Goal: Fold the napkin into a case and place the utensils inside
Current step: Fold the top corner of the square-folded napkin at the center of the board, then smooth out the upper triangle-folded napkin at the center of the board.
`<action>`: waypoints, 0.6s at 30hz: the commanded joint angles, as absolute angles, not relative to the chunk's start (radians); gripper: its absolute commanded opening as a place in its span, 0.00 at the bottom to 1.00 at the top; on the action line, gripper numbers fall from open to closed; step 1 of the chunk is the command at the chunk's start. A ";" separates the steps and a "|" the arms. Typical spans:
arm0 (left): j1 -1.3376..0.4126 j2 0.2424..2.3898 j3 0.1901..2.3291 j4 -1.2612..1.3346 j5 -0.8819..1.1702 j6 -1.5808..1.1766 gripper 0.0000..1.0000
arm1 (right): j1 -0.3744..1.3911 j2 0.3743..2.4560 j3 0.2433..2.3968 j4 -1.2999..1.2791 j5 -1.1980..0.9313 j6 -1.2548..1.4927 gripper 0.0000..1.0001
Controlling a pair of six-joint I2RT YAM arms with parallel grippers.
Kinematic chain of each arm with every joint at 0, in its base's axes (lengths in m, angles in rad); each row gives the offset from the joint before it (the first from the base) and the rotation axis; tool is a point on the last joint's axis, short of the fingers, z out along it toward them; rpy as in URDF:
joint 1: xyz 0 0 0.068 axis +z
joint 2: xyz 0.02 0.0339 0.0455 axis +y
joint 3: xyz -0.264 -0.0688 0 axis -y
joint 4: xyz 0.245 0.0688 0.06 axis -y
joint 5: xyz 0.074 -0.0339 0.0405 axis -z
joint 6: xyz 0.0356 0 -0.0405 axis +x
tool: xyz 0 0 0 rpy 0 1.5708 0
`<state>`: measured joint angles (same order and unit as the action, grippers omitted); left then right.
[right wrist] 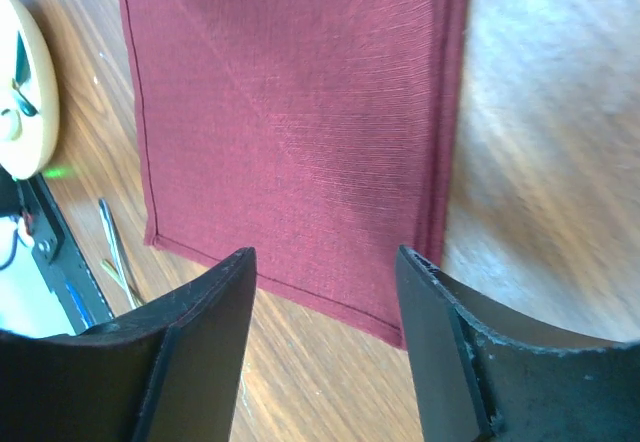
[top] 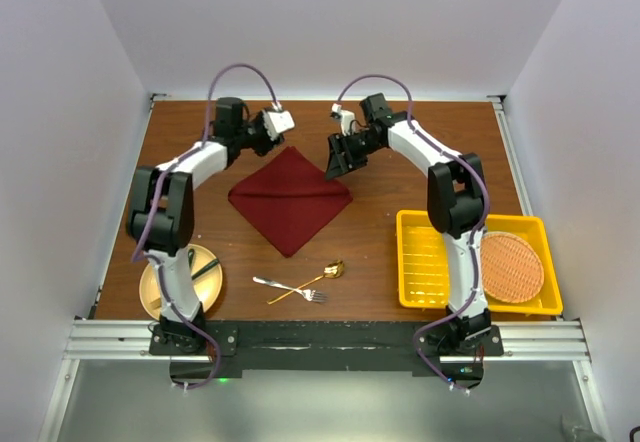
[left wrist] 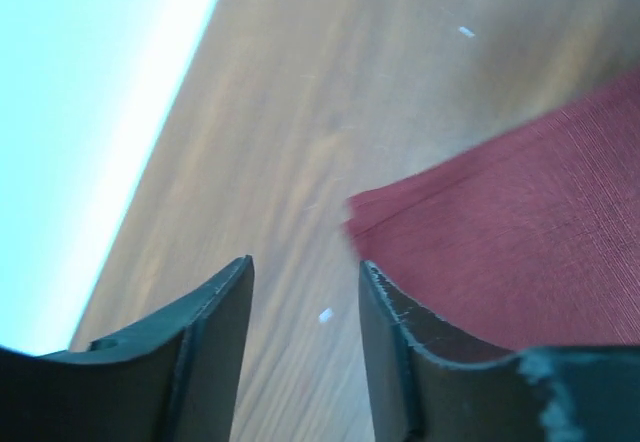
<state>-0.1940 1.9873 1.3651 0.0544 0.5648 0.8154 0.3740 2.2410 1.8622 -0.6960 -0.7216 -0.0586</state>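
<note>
The napkin (top: 290, 200) lies flat on the wooden table (top: 392, 170), a dark red cloth set corner-on between my two pincers and toward the far side.

My left pincer (left wrist: 305, 264) stands apart with nothing in it; only bare wood shows in the gap. One corner of the cloth lies just beside one finger (left wrist: 400, 342). I cannot tell whether that finger touches the fabric.

My right pincer (right wrist: 327, 252) is apart too and holds nothing. It hangs over the cloth's right corner, with the stitched hem running past one finger (right wrist: 450, 352) and plain fabric showing between both.

Nearer my bases, apart from the cloth, the silver fork (top: 268, 283) and the gold spoon (top: 334, 269) lie crossed on the wood.

To the right sits a yellow tray (top: 425, 262) with a round orange mat (top: 512, 265) in it. To the left, beside my left arm, a gold plate (top: 155, 287) carries dark-handled cutlery (top: 205, 267).
</note>
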 commanded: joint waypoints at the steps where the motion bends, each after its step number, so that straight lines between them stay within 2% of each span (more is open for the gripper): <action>1: -0.117 1.775 1.387 0.038 0.623 0.518 0.56 | 0.364 2.117 1.835 -0.585 -0.784 -0.028 0.67; 3: -0.094 1.738 1.359 0.002 0.711 0.402 0.77 | 0.364 2.079 1.798 -0.514 -0.804 0.047 0.76; 4: -0.075 1.709 1.345 -0.041 0.750 0.288 0.83 | 0.364 2.068 1.749 -0.409 -0.810 0.084 0.80; 5: -0.072 1.697 1.327 -0.055 0.809 0.226 0.87 | 0.365 2.053 1.726 -0.358 -0.818 0.122 0.84; 6: -0.072 1.684 1.278 -0.049 0.833 0.162 0.94 | 0.368 2.049 1.706 -0.316 -0.818 0.186 0.91; 9: -0.064 1.640 1.144 0.047 0.874 -0.072 1.00 | 0.374 2.087 1.703 -0.259 -0.767 0.239 0.97; 10: -0.061 1.632 1.108 0.075 0.876 -0.134 1.00 | 0.374 2.101 1.736 -0.294 -0.738 0.236 0.96; 11: -0.060 1.625 1.076 0.127 0.862 -0.150 1.00 | 0.374 2.112 1.750 -0.311 -0.707 0.221 0.91; 12: -0.051 1.615 1.039 0.141 0.847 -0.162 0.98 | 0.373 2.129 1.770 -0.328 -0.677 0.184 0.74; 14: -0.038 1.618 1.028 0.153 0.830 -0.179 0.96 | 0.373 2.135 1.767 -0.353 -0.609 0.152 0.59; 16: -0.029 1.641 1.051 0.132 0.822 -0.160 0.93 | 0.373 2.147 1.767 -0.379 -0.574 0.126 0.49; 18: -0.022 1.664 1.077 0.104 0.821 -0.144 0.91 | 0.373 2.157 1.772 -0.400 -0.536 0.098 0.49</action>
